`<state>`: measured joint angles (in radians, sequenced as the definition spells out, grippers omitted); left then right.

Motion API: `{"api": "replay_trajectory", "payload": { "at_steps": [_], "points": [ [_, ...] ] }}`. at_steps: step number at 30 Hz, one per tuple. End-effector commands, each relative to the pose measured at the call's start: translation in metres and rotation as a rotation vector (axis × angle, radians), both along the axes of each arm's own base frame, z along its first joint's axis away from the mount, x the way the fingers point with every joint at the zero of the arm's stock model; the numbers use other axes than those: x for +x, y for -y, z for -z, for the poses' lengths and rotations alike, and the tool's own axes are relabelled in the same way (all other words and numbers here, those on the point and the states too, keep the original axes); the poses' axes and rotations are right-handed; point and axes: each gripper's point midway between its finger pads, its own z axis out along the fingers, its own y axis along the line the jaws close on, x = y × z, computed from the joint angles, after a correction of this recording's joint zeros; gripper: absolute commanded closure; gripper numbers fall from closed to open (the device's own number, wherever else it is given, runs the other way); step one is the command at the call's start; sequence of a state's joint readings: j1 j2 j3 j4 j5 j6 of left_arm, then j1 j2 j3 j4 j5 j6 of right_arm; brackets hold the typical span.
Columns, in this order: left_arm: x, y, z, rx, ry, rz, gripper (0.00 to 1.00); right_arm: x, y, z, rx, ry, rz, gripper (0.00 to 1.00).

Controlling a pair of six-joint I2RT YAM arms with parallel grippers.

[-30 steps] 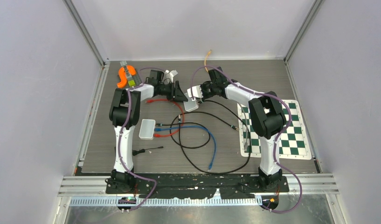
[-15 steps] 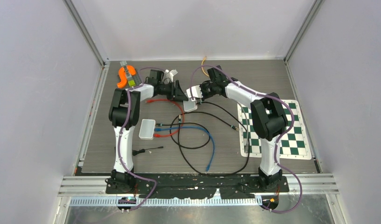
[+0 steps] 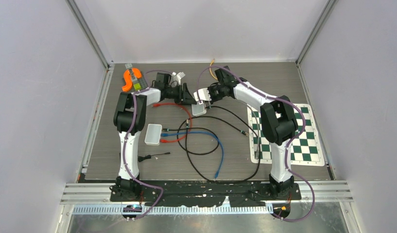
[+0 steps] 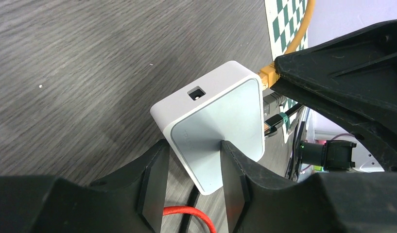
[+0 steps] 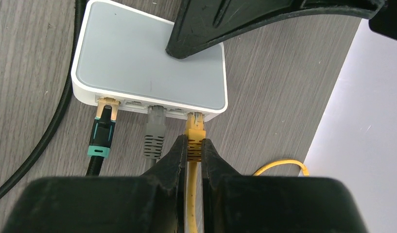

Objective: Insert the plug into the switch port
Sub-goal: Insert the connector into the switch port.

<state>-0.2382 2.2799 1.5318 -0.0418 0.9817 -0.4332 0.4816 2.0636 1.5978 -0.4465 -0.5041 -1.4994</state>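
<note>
R tool (image 5: 194, 150) was clenched on the plug (image 5: 195, 130), tip at the switch (image 5: 147, 63) port (image 5: 197, 115) at 5 o'clock; L tool (image 4: 190, 167) gripped the switch's sides. Best was a straight push toward 12 o'clock, no twist, w/ L bracing.

Grey plug (image 5: 155, 133) tight beside yellow plug (image 5: 195, 126)

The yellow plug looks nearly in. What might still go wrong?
The yellow plug sits right at the port of the white box; if it enters slightly tilted, it may jam rather than seat. The left fingers grip only one end of the box, so a push might twist or slide it. The grey plug next door leaves the right fingers little room.
</note>
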Motion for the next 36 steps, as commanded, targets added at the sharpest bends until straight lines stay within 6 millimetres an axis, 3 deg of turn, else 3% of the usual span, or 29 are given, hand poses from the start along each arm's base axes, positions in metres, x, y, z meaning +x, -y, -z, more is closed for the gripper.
{"api": "replay_trajectory", "payload": {
  "at_steps": [1, 7, 21, 23, 26, 27, 28, 29, 32, 36],
  "points": [
    [-0.012, 0.062, -0.100, -0.183, 0.319, 0.185, 0.57, -0.087, -0.082, 0.002, 0.142, -0.145, -0.296, 0.95],
    [-0.014, 0.061, -0.112, -0.179, 0.350, 0.214, 0.57, -0.087, -0.083, -0.007, 0.158, -0.122, -0.329, 0.95],
    [-0.020, 0.063, -0.116, -0.160, 0.370, 0.235, 0.59, -0.091, -0.081, -0.009, 0.091, -0.127, -0.301, 0.95],
    [-0.017, 0.063, -0.120, -0.159, 0.379, 0.216, 0.58, -0.078, -0.088, -0.017, 0.146, -0.105, -0.243, 0.95],
    [-0.012, 0.062, -0.131, -0.146, 0.395, 0.187, 0.54, -0.066, -0.079, -0.018, 0.211, -0.131, -0.149, 0.95],
    [-0.010, 0.060, -0.132, -0.126, 0.395, 0.174, 0.52, -0.059, -0.078, -0.028, 0.247, -0.107, -0.128, 0.95],
    [-0.008, 0.057, -0.133, -0.105, 0.403, 0.164, 0.50, -0.055, -0.069, -0.023, 0.253, -0.117, -0.098, 0.95],
    [-0.008, 0.052, -0.133, -0.082, 0.393, 0.158, 0.49, -0.048, -0.068, -0.034, 0.295, -0.097, -0.073, 0.95],
    [-0.003, 0.039, -0.131, -0.056, 0.391, 0.131, 0.46, -0.034, -0.048, -0.037, 0.359, -0.140, -0.015, 0.95],
    [0.006, 0.028, -0.136, -0.060, 0.389, 0.090, 0.43, -0.013, -0.023, -0.027, 0.320, -0.151, 0.090, 0.95]
  ]
}}
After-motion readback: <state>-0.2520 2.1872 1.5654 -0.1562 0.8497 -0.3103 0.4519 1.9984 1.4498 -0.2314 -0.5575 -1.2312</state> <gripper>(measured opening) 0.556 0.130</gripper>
